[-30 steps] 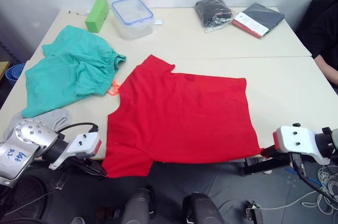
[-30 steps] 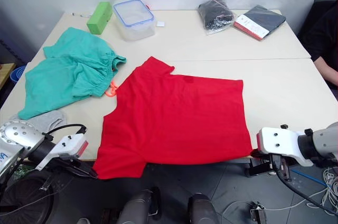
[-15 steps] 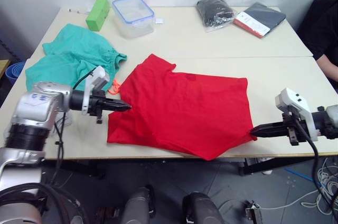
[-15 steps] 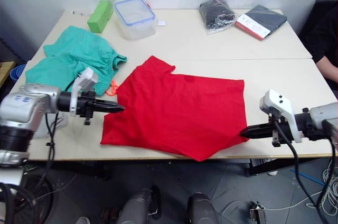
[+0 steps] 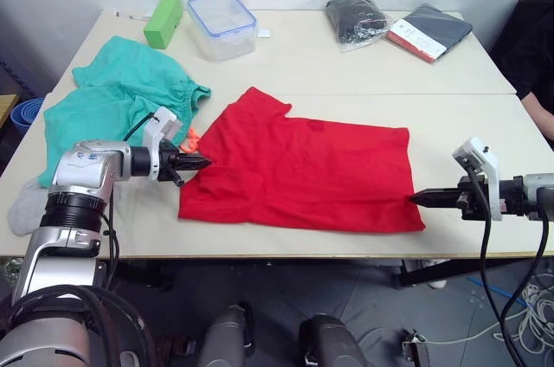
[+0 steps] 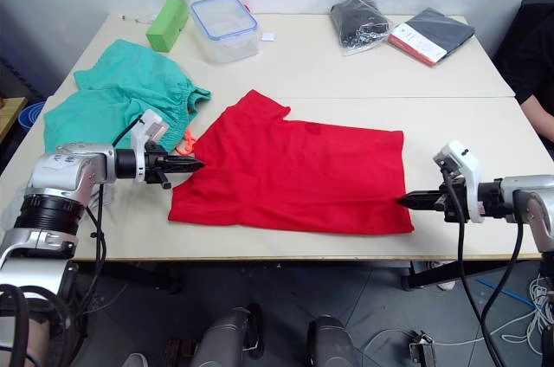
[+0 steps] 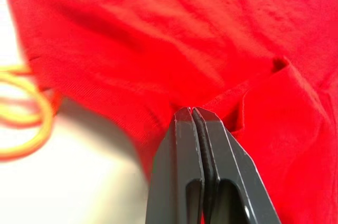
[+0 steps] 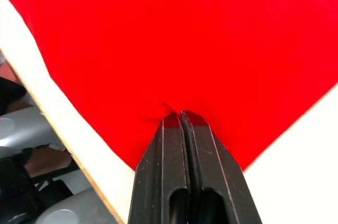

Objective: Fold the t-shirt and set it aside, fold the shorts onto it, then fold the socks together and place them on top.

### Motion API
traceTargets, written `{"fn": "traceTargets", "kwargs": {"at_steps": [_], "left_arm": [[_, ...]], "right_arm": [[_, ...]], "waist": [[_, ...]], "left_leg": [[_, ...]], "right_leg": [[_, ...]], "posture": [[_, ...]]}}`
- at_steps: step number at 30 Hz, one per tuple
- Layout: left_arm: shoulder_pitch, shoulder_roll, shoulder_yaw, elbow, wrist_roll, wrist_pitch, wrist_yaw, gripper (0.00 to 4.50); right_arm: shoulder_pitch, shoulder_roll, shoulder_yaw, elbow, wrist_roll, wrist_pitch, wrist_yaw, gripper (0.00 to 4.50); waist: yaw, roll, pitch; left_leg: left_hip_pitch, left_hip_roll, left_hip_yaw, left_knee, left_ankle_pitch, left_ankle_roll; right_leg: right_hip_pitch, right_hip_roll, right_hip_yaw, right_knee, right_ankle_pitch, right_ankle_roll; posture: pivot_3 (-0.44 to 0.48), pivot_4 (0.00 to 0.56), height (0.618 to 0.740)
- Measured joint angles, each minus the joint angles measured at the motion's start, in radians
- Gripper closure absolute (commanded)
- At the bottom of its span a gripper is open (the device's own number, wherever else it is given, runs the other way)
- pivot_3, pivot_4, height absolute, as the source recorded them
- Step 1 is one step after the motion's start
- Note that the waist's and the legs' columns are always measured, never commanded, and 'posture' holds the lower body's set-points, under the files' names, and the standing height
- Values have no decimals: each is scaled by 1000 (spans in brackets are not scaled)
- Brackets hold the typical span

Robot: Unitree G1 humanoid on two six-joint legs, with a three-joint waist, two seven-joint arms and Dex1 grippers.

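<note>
- The t-shirt (image 5: 303, 172) is spread flat on the near half of the desk (image 5: 346, 60), with its near part folded back over itself so that a straight folded edge runs along the near side.
- The left pincer (image 5: 202, 162) is seen at the left edge of the t-shirt, its two fingers pressed together on a pinch of red cloth; in the left wrist view the closed tips (image 7: 191, 115) are shown with a ridge of fabric caught at them.
- The right pincer (image 5: 417, 198) is seen at the near right corner of the t-shirt, its fingers likewise pressed together on the cloth; in the right wrist view the tips (image 8: 179, 118) are buried in a small pucker of red fabric near the desk's edge.
- The shorts (image 5: 112, 107) are laid crumpled on the left of the desk, just beside the t-shirt, with the orange drawstring (image 5: 189, 136) showing between the two garments.
- The socks (image 5: 26, 207) are found at the near left edge of the desk, beside the shorts.
- No writing can be read on any item.
- On the far side of the pale desk are set a green block (image 5: 163, 22), a clear plastic container (image 5: 223, 23) with a blue rim, a black bagged bundle (image 5: 355, 16) and a flat dark package (image 5: 430, 31).
- A pale wall is seen beyond the desk.
</note>
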Motion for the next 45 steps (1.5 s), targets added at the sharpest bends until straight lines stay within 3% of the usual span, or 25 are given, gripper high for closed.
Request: {"fn": "traceTargets", "kwargs": {"at_steps": [5, 10, 15, 16, 18, 21, 22, 25, 29, 32, 37, 42, 45], "left_arm": [[8, -7, 9, -2, 6, -5, 11, 4500], [37, -2, 47, -36, 1, 3, 22, 3292], [54, 41, 137, -143, -24, 7, 54, 1714], [74, 52, 165, -202, -40, 12, 58, 1438], [119, 66, 207, -342, -87, 20, 49, 1438], [203, 68, 205, -554, -139, 13, 16, 1394], [237, 66, 180, -612, -138, -4, 9, 1582], [318, 48, 31, -717, -88, -95, -11, 2310], [343, 10, -101, -678, 24, -207, 10, 3640], [340, -12, -129, -604, 90, -282, 39, 4491], [349, -25, -148, -515, 123, -372, 37, 4491], [390, 19, -107, -472, 126, -436, 26, 4491], [414, 35, -81, -437, 126, -461, 26, 4491]], "right_arm": [[7, 7, 0, 9, -36, -44, -35, 4316], [14, 7, -11, 4, -36, -36, -46, 2913], [52, 5, -138, -97, 5, -30, -85, 1137], [68, 6, -171, -149, 20, -21, -103, 1081], [92, 14, -227, -279, 67, 8, -137, 1081], [92, 83, -246, -474, 129, 47, -214, 1773], [91, 118, -230, -526, 134, 54, -250, 2134], [105, 172, -90, -628, 76, 14, -341, 3166], [171, 200, 101, -658, -78, -94, -422, 4500], [206, 216, 164, -626, -162, -162, -464, 4500], [305, 219, 163, -579, -243, -284, -499, 4500], [450, 156, 2, -555, -236, -307, -479, 4500], [508, 143, -101, -494, -228, -320, -463, 4500]], "waist": [[0, 0, 0], [-1, 0, 0], [-2, 0, 0], [-1, 0, 0], [-2, 0, 0], [-2, 0, 0], [-2, 0, 0], [1, 0, 0], [10, 0, 0], [13, 0, 0], [18, -2, -2], [25, -5, -8], [24, -6, -12]], "left_leg": [[0, 0, 0, 1, 0, 0], [0, 0, 0, 0, 0, 0], [0, 0, 0, 0, 0, 0], [0, 0, -1, 0, 0, 0], [0, 0, -2, -1, -1, -1], [2, 0, -3, -1, -1, -1], [2, 0, -3, -1, -1, -1], [2, -1, -3, -2, -1, -1], [0, -1, -3, -1, -1, -1], [1, -1, -3, -1, -1, -1], [3, -1, -4, -1, -1, -1], [5, -1, -6, -2, -3, 1], [20, -1, -6, -10, -10, 4]], "right_leg": [[0, 0, 0, 0, 0, 0], [0, 0, 0, 0, 0, 0], [0, 0, 0, 0, 0, 0], [0, 0, 0, 0, 0, 0], [2, 0, 0, -1, 0, 0], [4, 0, -1, -3, 0, 0], [5, 0, -1, -4, 0, 0], [4, 0, -1, -4, 0, 0], [3, 0, -2, -5, 0, 1], [4, 0, -2, -4, 0, 1], [6, 0, -3, -5, 0, 1], [11, -1, -4, -8, 0, 1], [27, -1, -5, -19, 0, 1]], "posture": [[0, 150, 740], [0, 150, 740], [0, 150, 740], [0, 150, 740], [0, 150, 740], [0, 150, 740], [0, 150, 740], [0, 150, 740], [0, 150, 740], [0, 150, 740], [0, 150, 740], [0, 150, 740], [0, 150, 740]]}}
